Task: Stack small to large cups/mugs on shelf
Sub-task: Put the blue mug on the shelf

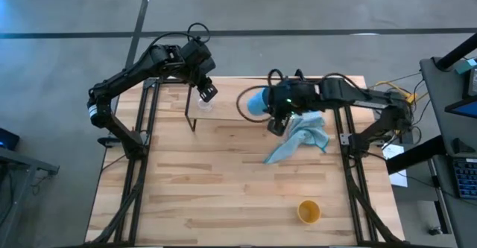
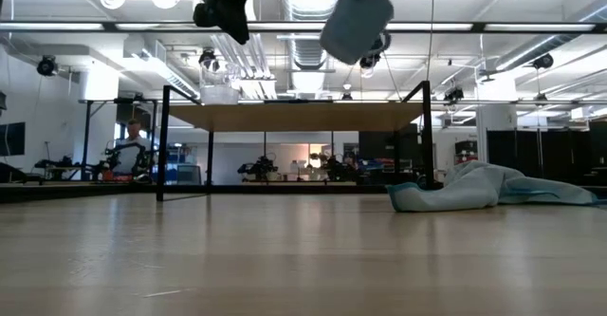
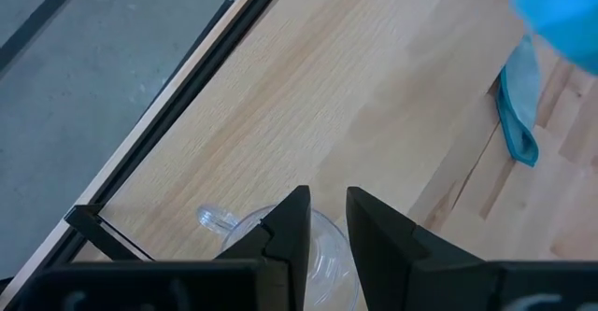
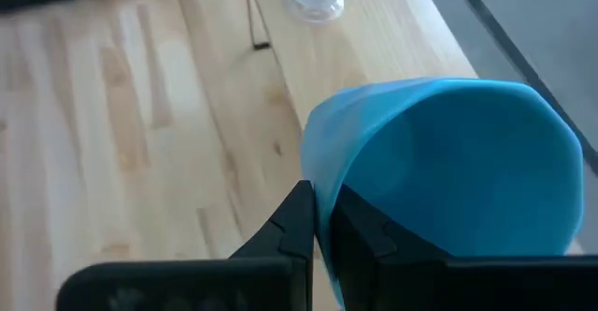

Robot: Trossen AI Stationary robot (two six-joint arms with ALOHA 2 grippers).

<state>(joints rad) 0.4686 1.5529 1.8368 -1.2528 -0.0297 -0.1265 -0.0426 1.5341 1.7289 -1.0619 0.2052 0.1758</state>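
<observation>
Overhead, my left tool (image 1: 209, 91) hangs above the clear glass (image 1: 203, 105) on the shelf (image 1: 223, 91), while my right tool (image 1: 276, 123) carries the light blue cup (image 1: 256, 102) beside the cloth (image 1: 298, 138); the yellow-orange cup (image 1: 308, 211) stands well apart on the worktop (image 1: 223, 188). From the low view, the blue cup (image 2: 356, 22) hangs tilted above the shelf (image 2: 299, 117). Through my left wrist, the fingers (image 3: 291, 232) stand slightly apart over the glass (image 3: 322, 255). Through my right wrist, my fingers (image 4: 297, 222) are clamped on the cup's (image 4: 448, 171) rim.
</observation>
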